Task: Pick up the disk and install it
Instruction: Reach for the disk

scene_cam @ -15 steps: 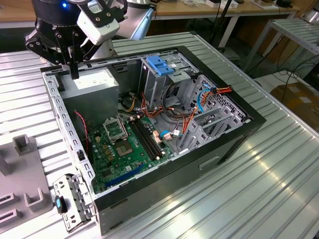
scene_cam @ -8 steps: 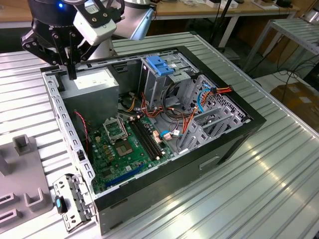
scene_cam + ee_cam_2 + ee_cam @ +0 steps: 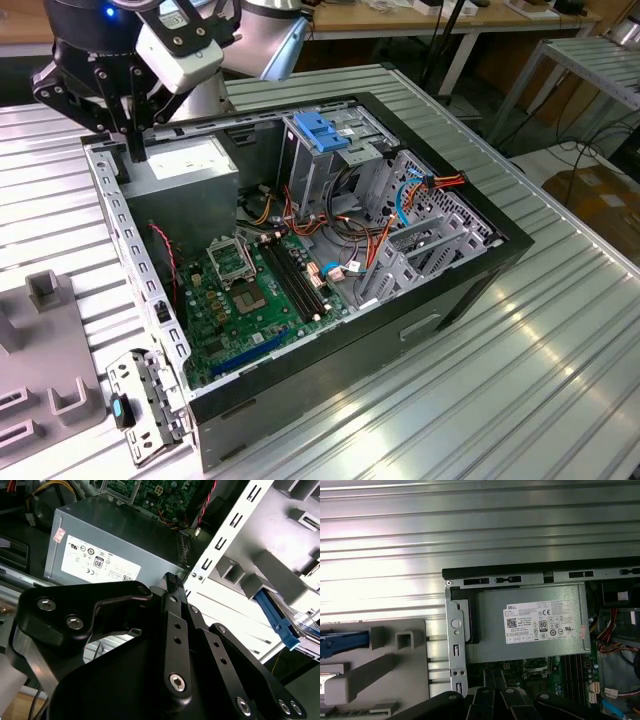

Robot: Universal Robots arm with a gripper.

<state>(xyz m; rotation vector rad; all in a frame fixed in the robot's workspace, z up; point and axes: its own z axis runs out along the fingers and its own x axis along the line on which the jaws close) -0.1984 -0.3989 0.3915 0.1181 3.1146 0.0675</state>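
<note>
The black linkage of the claw [image 3: 170,582] is seen closest in both wrist views. Its fingers are pressed together to a narrow tip, w/ nothing held between them. In the exterior view the claw is hung above the perforated rail [image 3: 125,230] of the case [image 3: 400,330], at the corner where the PSU box [image 3: 185,165] is seated. The tip is found just beside the rail edge and the PSU box edge. Whether it touches either cannot be told.

The disk [image 3: 280,622] is laid outside the case, in a grey holder [image 3: 265,575] on the desk [image 3: 520,380]. Its blue carrier frame is seen along one edge, and the rest is cut by the picture border. Holder and case are set near each other, w/ a strip of ribbed desk shown between them in the first wrist view.

Inside the case, the drive cage [image 3: 320,135] w/ blue handle is stood at the far side, and the motherboard [image 3: 250,290] is laid flat on the bottom. Cables [image 3: 360,250] are crowded beside the cage. The case's upper side is open. A wide bare part of the desk is seen on the exterior view's right.
</note>
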